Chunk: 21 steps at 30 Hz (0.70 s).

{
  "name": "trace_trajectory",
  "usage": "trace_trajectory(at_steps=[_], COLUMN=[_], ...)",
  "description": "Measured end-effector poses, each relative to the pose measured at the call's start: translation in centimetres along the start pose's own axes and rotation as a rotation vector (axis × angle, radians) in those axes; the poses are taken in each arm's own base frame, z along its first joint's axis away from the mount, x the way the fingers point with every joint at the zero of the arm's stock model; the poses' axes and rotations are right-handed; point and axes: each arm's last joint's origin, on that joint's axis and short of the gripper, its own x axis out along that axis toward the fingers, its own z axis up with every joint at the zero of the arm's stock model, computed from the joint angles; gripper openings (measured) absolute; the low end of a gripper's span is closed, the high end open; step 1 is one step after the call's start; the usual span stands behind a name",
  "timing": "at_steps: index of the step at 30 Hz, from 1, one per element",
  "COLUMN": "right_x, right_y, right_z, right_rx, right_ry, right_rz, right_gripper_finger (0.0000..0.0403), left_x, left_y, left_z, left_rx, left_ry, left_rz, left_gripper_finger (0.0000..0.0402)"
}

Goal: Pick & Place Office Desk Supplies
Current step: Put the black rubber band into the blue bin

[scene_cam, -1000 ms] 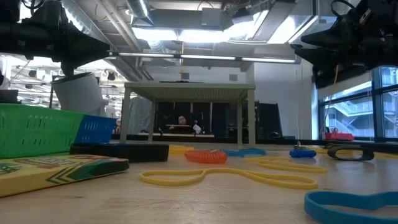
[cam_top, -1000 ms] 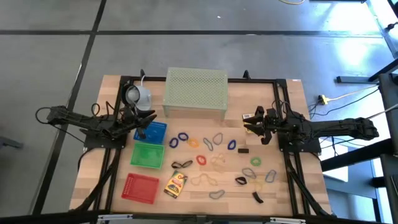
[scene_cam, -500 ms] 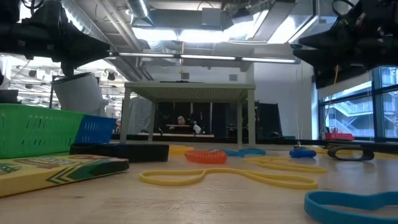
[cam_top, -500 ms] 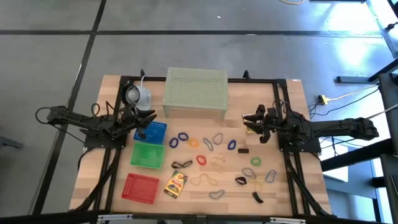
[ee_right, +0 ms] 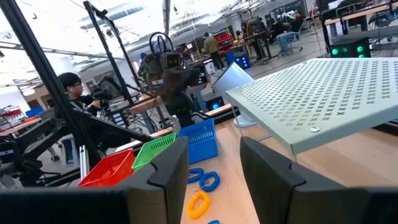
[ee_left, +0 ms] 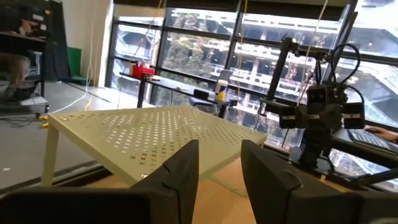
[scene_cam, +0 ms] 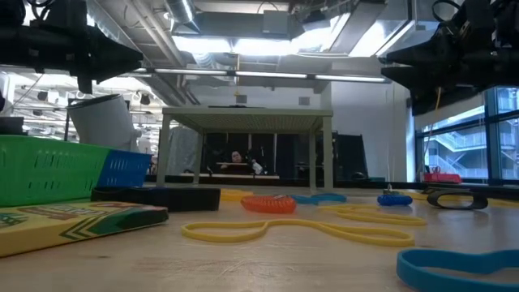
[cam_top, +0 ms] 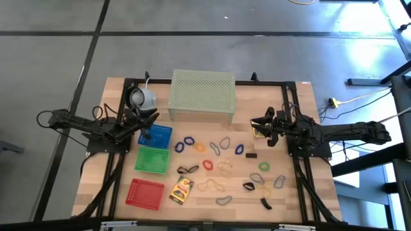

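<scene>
Several thin coloured loops (cam_top: 218, 160) lie scattered on the wooden table's middle and right. Small black clips (cam_top: 251, 154) lie among them, and a yellow printed box (cam_top: 182, 189) lies flat near the front. In the low view the box (scene_cam: 73, 221) and a yellow loop (scene_cam: 300, 231) lie close by. My left gripper (cam_top: 153, 119) hovers open above the blue bin's far edge, with nothing between its fingers (ee_left: 186, 180). My right gripper (cam_top: 255, 124) hovers open right of the mesh stand, its fingers (ee_right: 168, 180) apart and bare.
A pale green mesh stand (cam_top: 202, 95) stands on its legs at the back centre, with a white round lamp-like object (cam_top: 142, 98) to its left. Blue (cam_top: 160, 136), green (cam_top: 152, 159) and red (cam_top: 146, 193) bins line the left side. People sit beyond the table.
Both wrists have turned a little in place, above the same spots. Neither gripper has opened or shut. Nothing on the table has moved.
</scene>
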Motion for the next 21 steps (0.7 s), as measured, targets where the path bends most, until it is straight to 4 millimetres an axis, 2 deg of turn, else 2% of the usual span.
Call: trace_trajectory(at_steps=[8,21], right_x=[0.0,0.0], right_y=[0.0,-0.01], right_z=[-0.01,0.01], right_rx=[-0.029,-0.059], right_ry=[0.0,-0.001], right_rz=[0.0,-0.004], right_gripper_finger=[0.0146,0.0146], left_x=[0.0,-0.08], left_y=[-0.16,-0.83], left_z=[-0.15,-0.72], left_rx=[0.054,0.091], left_ry=[0.016,0.079], left_rz=[-0.058,-0.294], left_gripper_finger=[0.0114,0.0114])
